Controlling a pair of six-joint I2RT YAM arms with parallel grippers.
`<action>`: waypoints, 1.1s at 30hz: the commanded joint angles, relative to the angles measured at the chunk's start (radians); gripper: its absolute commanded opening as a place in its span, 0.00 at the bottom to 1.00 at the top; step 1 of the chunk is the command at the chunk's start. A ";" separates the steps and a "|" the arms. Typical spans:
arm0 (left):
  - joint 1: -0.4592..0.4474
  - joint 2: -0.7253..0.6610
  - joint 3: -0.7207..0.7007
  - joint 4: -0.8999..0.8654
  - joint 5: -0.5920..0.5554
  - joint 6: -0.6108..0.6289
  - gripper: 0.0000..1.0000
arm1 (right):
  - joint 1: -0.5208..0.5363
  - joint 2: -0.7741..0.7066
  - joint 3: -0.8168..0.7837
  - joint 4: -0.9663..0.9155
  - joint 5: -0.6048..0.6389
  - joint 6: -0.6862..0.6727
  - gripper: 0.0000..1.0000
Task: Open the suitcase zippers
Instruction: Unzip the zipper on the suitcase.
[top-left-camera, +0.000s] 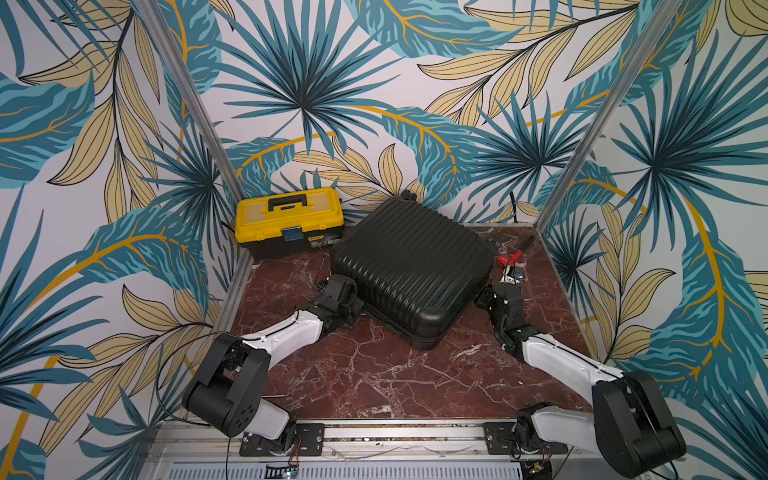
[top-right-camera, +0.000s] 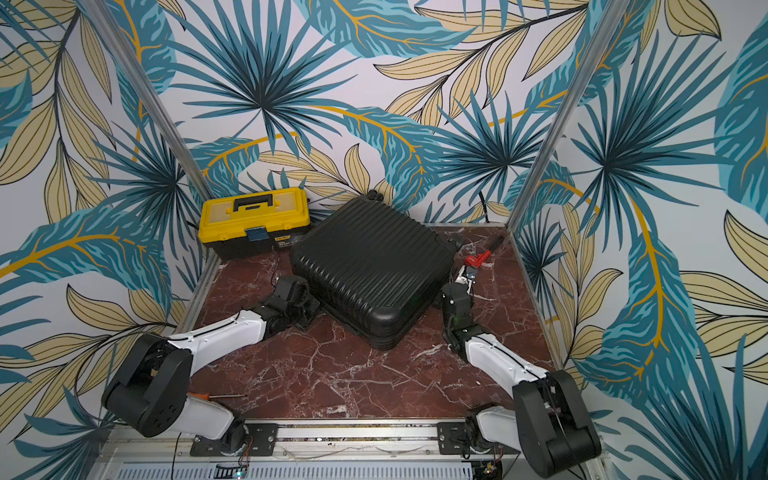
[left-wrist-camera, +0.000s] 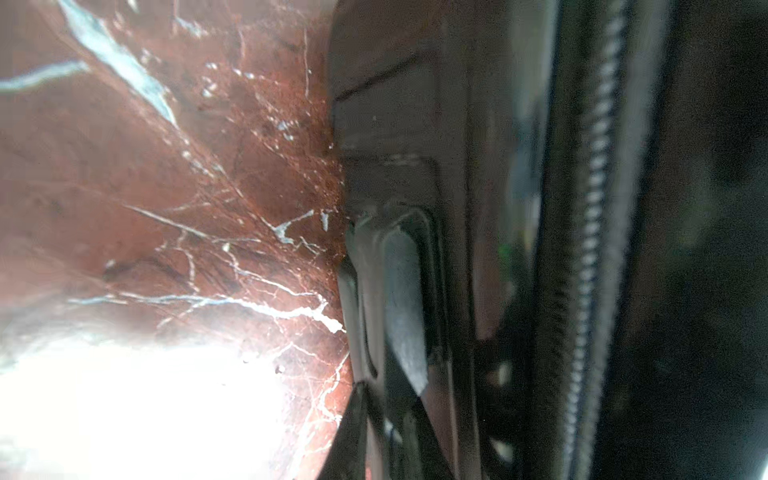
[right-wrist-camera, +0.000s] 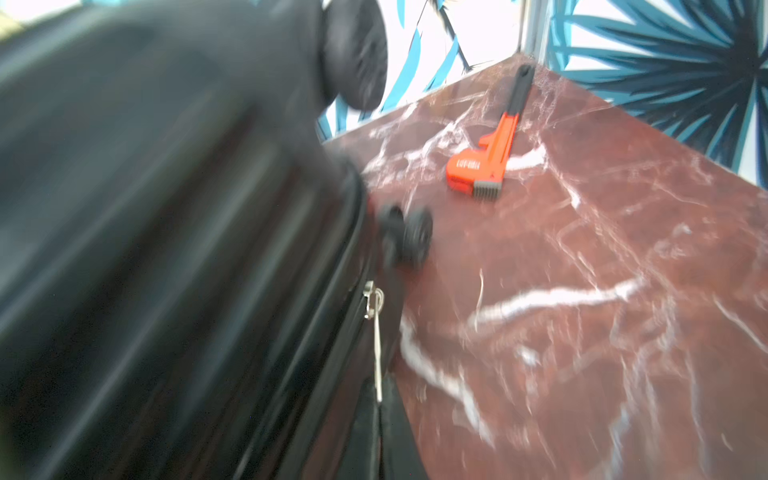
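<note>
The suitcase (top-left-camera: 411, 274) lay flat in the middle of the table (top-left-camera: 374, 374), a bit toward the far side, with one corner pointing near. It looked closed all the way round. Lying flat put its edge seam low at the sides, where one arm could reach it from each side.

The right gripper (top-left-camera: 506, 279) was down by the right side of the case. Its jaws were clenched tight. In the right wrist view the silver zipper pull (right-wrist-camera: 376, 332) stretched straight along the seam toward the fingers and did not droop to the table. So I think the jaws were pinching its tip. That is how you hold a zipper to drag it along. The little wheels (right-wrist-camera: 409, 239) sat just past the pull, on the far side.

The left gripper (top-left-camera: 337, 291) was right up beside the left side of the case. Its wrist view showed the zipper track (left-wrist-camera: 590, 232) very near and blurry. I could not tell if its jaws were clenched or released, or if they held anything. Maybe it was there to stop the case sliding when the other arm pulled.

A yellow toolbox (top-left-camera: 289, 222) stood at the far left, just beside the case. An orange wrench (right-wrist-camera: 486, 162) lay at the far right, apart from it.
</note>
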 joint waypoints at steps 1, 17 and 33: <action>0.045 0.023 -0.017 -0.207 -0.118 0.056 0.00 | -0.081 0.077 0.044 0.177 -0.046 -0.015 0.00; 0.059 0.080 0.042 -0.285 -0.065 0.163 0.00 | -0.321 0.445 0.161 0.568 -0.529 0.128 0.16; 0.052 0.106 0.069 -0.285 -0.022 0.192 0.00 | -0.331 0.221 0.032 0.447 -0.467 0.217 0.35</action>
